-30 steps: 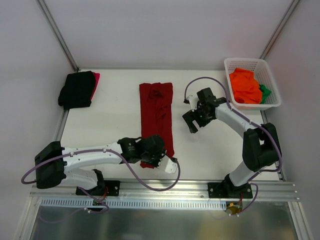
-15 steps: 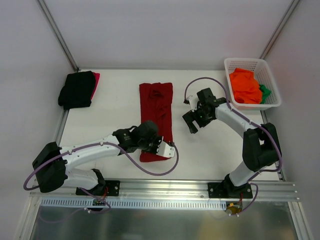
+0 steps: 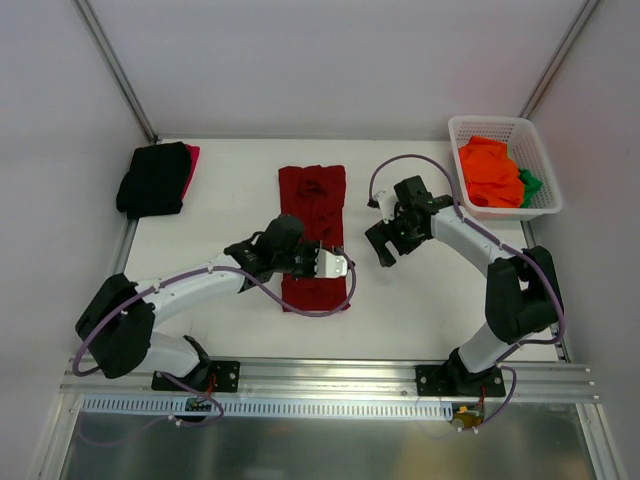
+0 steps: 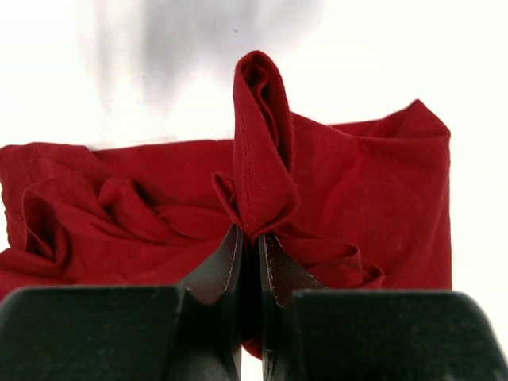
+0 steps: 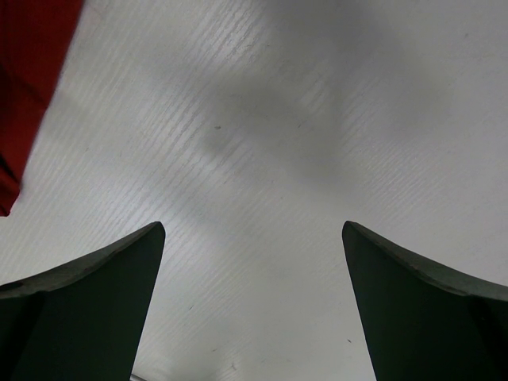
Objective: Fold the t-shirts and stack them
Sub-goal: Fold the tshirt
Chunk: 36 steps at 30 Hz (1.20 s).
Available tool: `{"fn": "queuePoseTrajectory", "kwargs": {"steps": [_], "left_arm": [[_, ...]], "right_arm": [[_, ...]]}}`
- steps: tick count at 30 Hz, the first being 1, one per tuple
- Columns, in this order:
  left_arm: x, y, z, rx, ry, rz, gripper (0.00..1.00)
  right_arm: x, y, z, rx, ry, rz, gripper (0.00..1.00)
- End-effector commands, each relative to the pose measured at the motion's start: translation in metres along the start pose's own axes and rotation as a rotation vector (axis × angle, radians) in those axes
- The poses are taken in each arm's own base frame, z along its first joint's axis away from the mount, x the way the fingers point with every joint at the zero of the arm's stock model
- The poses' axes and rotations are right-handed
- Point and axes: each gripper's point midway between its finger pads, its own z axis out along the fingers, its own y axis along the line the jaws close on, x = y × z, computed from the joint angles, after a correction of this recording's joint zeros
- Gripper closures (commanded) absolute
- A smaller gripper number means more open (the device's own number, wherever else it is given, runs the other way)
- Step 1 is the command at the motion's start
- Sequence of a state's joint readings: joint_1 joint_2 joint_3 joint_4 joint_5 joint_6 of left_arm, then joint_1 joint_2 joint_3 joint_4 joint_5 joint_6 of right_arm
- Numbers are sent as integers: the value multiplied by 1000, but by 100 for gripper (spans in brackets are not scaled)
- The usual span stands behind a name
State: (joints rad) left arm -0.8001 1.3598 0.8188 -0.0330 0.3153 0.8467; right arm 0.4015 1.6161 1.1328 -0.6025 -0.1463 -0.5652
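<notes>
Five t-shirts are recorded on or about the white table.

Item 1: dark red t-shirt. It is laid as a long narrow strip at mid-table, running from the far side toward the arms. A raised fold of its hem is seen pinched in the left wrist view, standing upright above rumpled cloth.

Item 2: black t-shirt. It is folded and placed at the far left corner of the table.

Item 3: bright red t-shirt. It is stacked beneath the black one, and only a sliver is shown at the right edge.

Item 4: orange t-shirt. It is bundled inside the white lattice basket at the far right corner.

Item 5: green t-shirt. It is tucked in the same basket beside the orange one and is largely hidden.

Left gripper: the jaws are pressed together on the fold of the dark red t-shirt, over the strip's near half.

Right gripper: the fingers are spread wide with nothing held. It is hung over bare table just right of the dark red strip, whose edge is shown at the left of the right wrist view.
</notes>
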Motion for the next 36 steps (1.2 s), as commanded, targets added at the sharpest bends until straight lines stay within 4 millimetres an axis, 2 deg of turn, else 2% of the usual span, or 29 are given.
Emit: {"fn": "queuePoseTrajectory", "kwargs": {"steps": [1,3,10,21,22,23,24,25,26,30,33,36], "left_arm": [[-33,28,6,-42,-151,-2,100],[-33,30,10,-41,-148,-7,100],[-5,34,28,-21,-105,-47,99],[28,48,38,-55,-37,-90,99],[30,50,39,-58,-33,-93,96],[35,51,42,-57,-25,-103,90],[38,54,44,-64,-18,-112,43],[39,54,45,-62,-16,-115,14],[41,56,45,-72,-10,-119,1],[48,69,47,-152,1,-92,1],[50,88,45,-223,7,-102,1],[39,122,37,-322,3,-83,1]], "right_arm": [[-5,3,-10,-3,-34,0,1],[-4,3,-10,-2,-32,-1,1],[-4,2,-12,2,-37,-2,1],[-5,4,-12,-4,-40,-2,1],[-5,4,-13,-3,-42,-1,1],[-4,4,-12,-6,-39,-1,1],[-5,4,-13,-5,-41,-1,1],[-4,4,-13,-5,-41,-1,1],[-4,4,-13,-5,-42,-1,1],[-5,5,-14,-8,-46,-2,1],[-5,5,-13,-10,-43,-3,1],[-5,6,-13,-14,-43,-1,1]]}}
